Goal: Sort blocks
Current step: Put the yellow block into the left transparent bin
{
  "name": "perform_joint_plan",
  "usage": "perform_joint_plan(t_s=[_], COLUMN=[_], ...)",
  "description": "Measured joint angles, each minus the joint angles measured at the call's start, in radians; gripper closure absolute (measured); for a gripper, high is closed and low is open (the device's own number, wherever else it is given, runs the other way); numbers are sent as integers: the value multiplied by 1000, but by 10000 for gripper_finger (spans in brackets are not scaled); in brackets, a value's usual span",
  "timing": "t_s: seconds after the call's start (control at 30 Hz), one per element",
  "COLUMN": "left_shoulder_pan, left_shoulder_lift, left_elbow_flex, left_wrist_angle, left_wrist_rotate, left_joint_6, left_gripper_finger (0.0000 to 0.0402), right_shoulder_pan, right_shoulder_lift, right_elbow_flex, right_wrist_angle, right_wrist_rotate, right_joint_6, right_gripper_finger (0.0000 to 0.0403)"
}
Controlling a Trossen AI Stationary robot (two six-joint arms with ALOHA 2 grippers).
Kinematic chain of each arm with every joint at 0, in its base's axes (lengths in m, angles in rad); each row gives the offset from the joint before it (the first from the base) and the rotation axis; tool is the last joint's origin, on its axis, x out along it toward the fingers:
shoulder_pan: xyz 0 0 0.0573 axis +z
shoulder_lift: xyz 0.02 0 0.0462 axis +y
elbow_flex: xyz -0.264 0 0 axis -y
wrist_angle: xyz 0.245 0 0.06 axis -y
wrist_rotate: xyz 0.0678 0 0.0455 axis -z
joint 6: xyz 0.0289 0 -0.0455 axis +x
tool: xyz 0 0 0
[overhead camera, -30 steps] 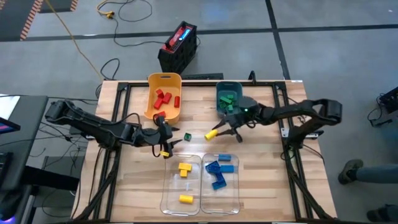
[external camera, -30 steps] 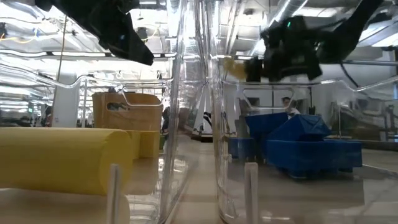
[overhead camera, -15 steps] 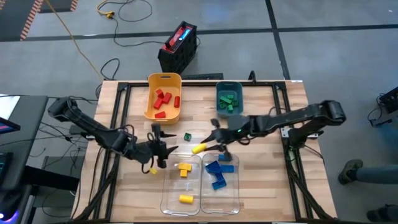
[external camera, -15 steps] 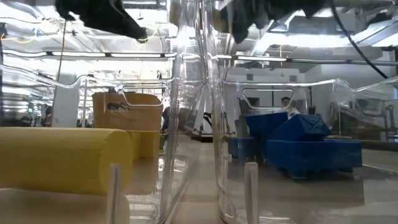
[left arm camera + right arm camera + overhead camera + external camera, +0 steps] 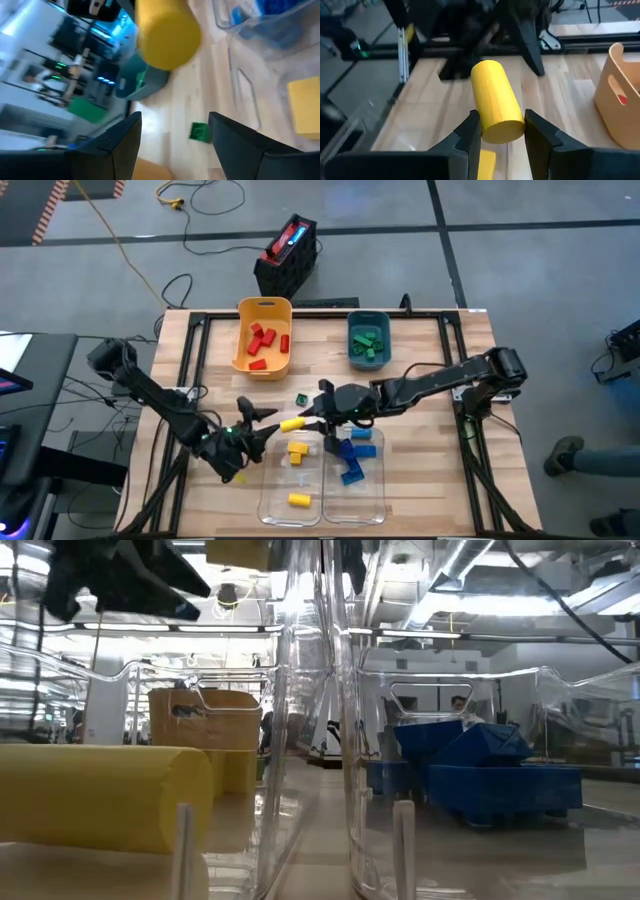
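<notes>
Wooden tabletop (image 5: 430, 470) is seen from above, ringed by a dark frame, with a grey floor and a black-and-red box (image 5: 287, 255) beyond the far edge. Two clear bins (image 5: 322, 502) sit side by side at the near edge, and their walls block most of the low view. A yellow bin (image 5: 263, 310) and a teal bin (image 5: 367, 318) stand at the far side.

A yellow cylinder (image 5: 496, 101) is gripped by the right gripper (image 5: 501, 134), its fingers pressed to both sides of the near end, the smooth round body jutting forward. Seen from above, that gripper (image 5: 322, 415) is held over the far rim of the clear bins, the cylinder (image 5: 292, 423) pointing toward the left gripper (image 5: 252, 427). The left gripper's fingers are spread with nothing between them; in its wrist view the cylinder (image 5: 167, 35) hangs just ahead of the fingers (image 5: 122, 142), apart from them.

A lone green block (image 5: 301, 399) lies on the wood just beyond both grippers.

The count: four red blocks (image 5: 262, 340) are made out in the yellow bin, a cluster of green ones (image 5: 367, 345) in the teal bin cannot be counted, three yellow pieces (image 5: 297, 451) lie in the left clear bin, and about four blue blocks (image 5: 350, 460) lie in the right clear bin.
</notes>
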Motion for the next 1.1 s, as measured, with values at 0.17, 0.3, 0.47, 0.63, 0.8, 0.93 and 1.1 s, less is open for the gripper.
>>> perform_joint_plan(t_s=[0.17, 0.3, 0.47, 0.63, 0.8, 0.93, 1.1], left_shoulder_pan=[-8, -8, -34, -63, -68, -61, -59], left_shoulder_lift=[65, 104, 106, 106, 106, 106, 106], left_elbow_flex=[0, -1, 0, 0, 0, 0, 0], left_wrist_angle=[150, 350, 563, 661, 675, 673, 677], left_wrist_rotate=[-94, -167, -148, -115, -98, -61, -28], left_joint_6=[146, 344, 559, 683, 705, 713, 740], left_gripper_finger=[178, 178, 178, 178, 180, 210, 270], right_shoulder_pan=[20, 41, 64, 80, 89, 101, 103], right_shoulder_lift=[0, 0, 0, 0, 0, 0, 0], right_elbow_flex=[0, 0, 0, 0, 0, 0, 0], right_wrist_angle=[29, 45, 48, 62, 68, 78, 78], right_wrist_rotate=[54, 89, 136, 164, 164, 164, 163], right_joint_6=[39, 42, 48, 49, 57, 58, 66], right_gripper_finger=[275, 276, 276, 276, 276, 276, 276])
